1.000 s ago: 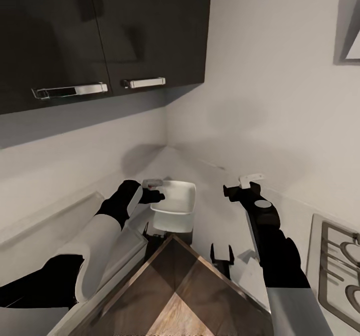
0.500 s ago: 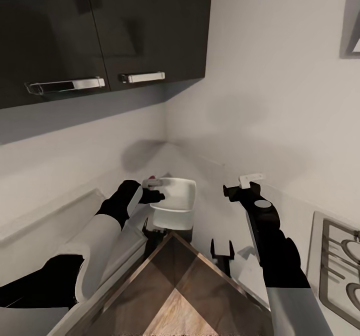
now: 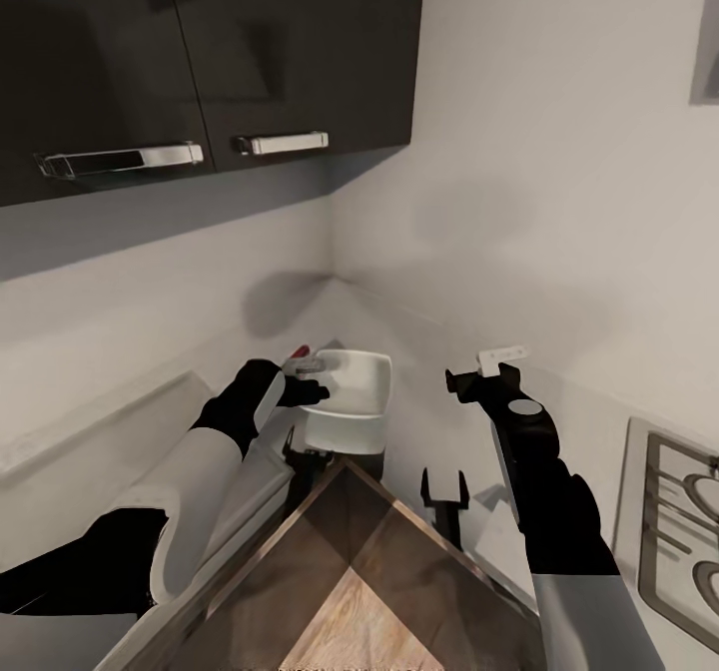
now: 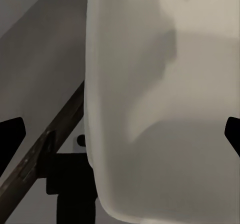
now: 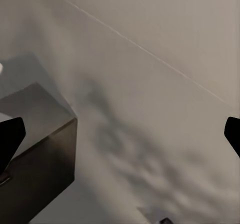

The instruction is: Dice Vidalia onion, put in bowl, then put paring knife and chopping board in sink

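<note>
1. Jaws of the left gripper stood wide apart: in the left wrist view its dark fingertips sat at the two edges, with nothing clamped between them.
2. Straight ahead of those jaws lay the bowl, white and square with rounded corners, on the countertop close to the far corner of the walls. Its left rim was just beside the left fingertips. I could not tell whether they touched.
3. Being square, the bowl offered no long axis to favour. Its near-left edge faced the left arm, and in the left wrist view that rim ran lengthwise through the gap between the fingers.
4. A small red-and-grey thing showed just at the bowl's far-left rim, above the left gripper. It may have been the paring knife, but it was too small to be sure.
5. Right of the bowl and apart from it, the right gripper hovered over bare countertop, also spread wide, its fingertips at the edges of its own view and nothing between them.
6. My judgement: the left arm was clearly the nearer to the bowl, so any move at the bowl belonged to it.
7. Farther out, black upper cabinets hung on the left wall and a hob lay at the near right.
</note>
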